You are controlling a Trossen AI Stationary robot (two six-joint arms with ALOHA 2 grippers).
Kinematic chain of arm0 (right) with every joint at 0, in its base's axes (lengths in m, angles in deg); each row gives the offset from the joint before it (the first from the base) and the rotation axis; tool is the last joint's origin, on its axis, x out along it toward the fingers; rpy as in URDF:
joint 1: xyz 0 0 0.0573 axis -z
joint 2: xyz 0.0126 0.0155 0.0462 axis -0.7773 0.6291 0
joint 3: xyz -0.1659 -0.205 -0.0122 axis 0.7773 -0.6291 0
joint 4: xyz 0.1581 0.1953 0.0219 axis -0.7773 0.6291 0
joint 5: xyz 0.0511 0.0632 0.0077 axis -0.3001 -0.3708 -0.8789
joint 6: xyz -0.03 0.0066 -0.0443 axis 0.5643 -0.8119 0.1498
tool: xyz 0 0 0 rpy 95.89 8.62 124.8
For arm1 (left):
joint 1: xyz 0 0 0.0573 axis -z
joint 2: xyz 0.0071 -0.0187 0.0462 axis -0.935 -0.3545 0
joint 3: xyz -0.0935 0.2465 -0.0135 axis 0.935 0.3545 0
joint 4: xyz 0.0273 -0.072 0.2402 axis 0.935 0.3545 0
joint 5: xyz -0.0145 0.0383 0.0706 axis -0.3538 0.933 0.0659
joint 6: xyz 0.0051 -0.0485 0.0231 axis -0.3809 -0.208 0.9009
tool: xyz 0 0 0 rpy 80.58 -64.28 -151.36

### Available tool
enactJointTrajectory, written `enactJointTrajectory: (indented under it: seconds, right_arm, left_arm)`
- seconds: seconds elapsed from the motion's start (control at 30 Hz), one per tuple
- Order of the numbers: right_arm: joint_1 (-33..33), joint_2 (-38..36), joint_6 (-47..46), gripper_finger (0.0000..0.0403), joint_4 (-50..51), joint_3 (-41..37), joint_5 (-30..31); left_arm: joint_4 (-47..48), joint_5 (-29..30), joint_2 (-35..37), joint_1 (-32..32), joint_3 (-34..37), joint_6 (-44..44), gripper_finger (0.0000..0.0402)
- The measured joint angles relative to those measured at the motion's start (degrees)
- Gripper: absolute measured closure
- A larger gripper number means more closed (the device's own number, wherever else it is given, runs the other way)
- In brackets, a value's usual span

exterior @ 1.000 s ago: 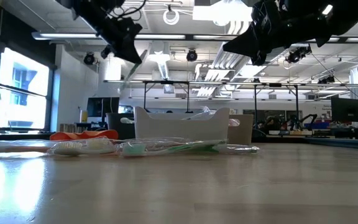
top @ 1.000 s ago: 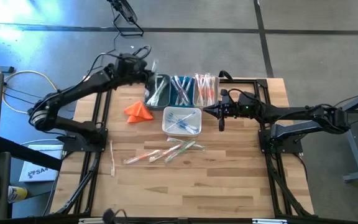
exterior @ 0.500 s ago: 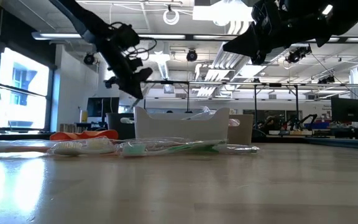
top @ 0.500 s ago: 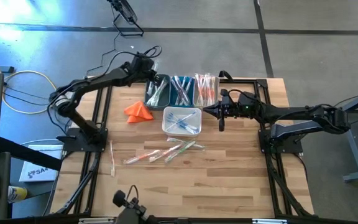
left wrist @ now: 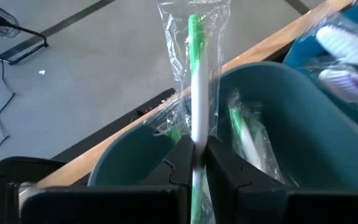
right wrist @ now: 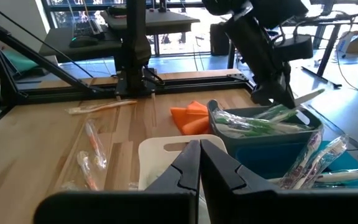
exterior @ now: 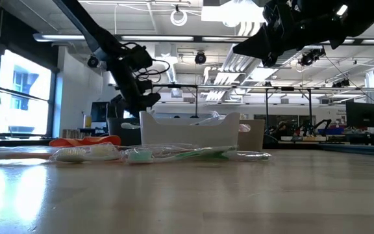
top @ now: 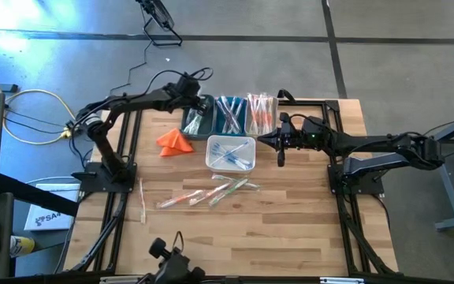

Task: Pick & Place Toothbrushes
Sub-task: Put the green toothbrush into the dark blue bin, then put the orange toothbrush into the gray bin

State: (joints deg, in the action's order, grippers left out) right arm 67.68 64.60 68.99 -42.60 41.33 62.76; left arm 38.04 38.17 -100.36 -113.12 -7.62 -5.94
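Green-handled and sealed in clear wrap, one toothbrush [left wrist: 196,87] is pinched between the fingers of the left gripper [left wrist: 194,158], which hangs over the teal bin [top: 199,117] at the far left of the row of bins; the fingers are nearly closed, with only the thin handle between them. This looks like the placing step: the brush is carried to its bin but not yet let go. Inside that bin other green brushes [left wrist: 244,134] already lie. The next move, as I judge it, calls for lowering the brush until it lies along the bin's length, then opening the fingers, taking care that the crinkly wrapper does not cling to a pad or catch on the rim. More wrapped toothbrushes [top: 211,192] wait loose on the wooden surface [top: 290,229] near the front, with one apart at the left [top: 141,199]. The right gripper [top: 280,150] hovers beside the white bin [top: 231,154], fully closed and holding nothing.
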Motion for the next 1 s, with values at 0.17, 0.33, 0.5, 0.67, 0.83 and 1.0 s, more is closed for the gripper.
enactJointTrajectory:
  seconds: [0.17, 0.33, 0.5, 0.67, 0.83, 1.0]
  right_arm:
    - [0.0, 0.0, 1.0, 0.0399, 0.0, 0.0, 0.0]
    - [0.0, 0.0, 1.0, 0.04, 0.0, 0.0, 0.0]
    - [0.0, 0.0, 1.0, 0.0399, 0.0, 0.0, 0.0]
    - [0.0, 0.0, 1.4, 0.0399, 0.0, 0.0, 0.0]
    - [0.0, 0.0, 1.4, 0.04, 0.0, 0.0, 0.0]
    - [0.0, 0.0, 2.3, 0.0399, 0.0, 0.0, 0.0]
  left_arm:
    - [-0.1, -0.1, -1.8, 0.0, 0.0, 0.0, 0.0382]
    - [0.1, -0.1, -2.1, 0.0, 0.0, 0.2, 0.0376]
    - [-0.3, -0.1, -2.1, 0.0, 0.0, 0.2, 0.0331]
    - [-0.3, -0.1, -2.1, 0.0, 0.0, 0.2, 0.0275]
    - [5.0, -0.2, -2.1, 0.0, -3.6, 1.8, 0.0243]
    - [16.3, -0.2, -2.1, 0.0, -12.3, 3.6, 0.0239]
